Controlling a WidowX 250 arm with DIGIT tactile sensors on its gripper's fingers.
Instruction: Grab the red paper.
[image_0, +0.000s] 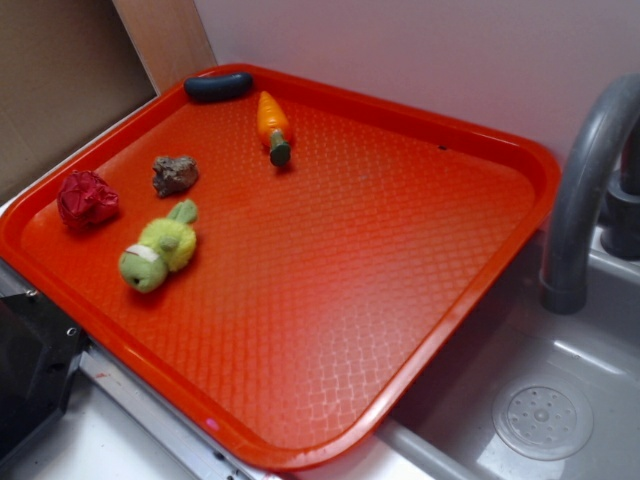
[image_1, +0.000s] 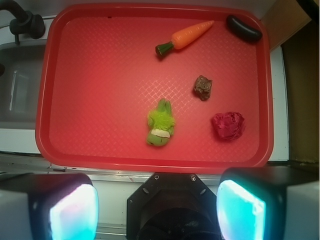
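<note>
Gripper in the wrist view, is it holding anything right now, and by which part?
Nothing is held. The gripper is open, its pads apart with nothing between them, above the near rim of the orange-red plastic tray. The crumpled dark crimson paper ball lies untouched.

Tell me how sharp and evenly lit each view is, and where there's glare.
Exterior: soft throughout, pale sheen on the tray towards its near corner, short shadows under the red paper and the plush. Wrist: the tray's contents are fairly sharp, the red paper shows its creases, but the claw pads at the bottom edge are blurred and glow washed-out cyan.
</note>
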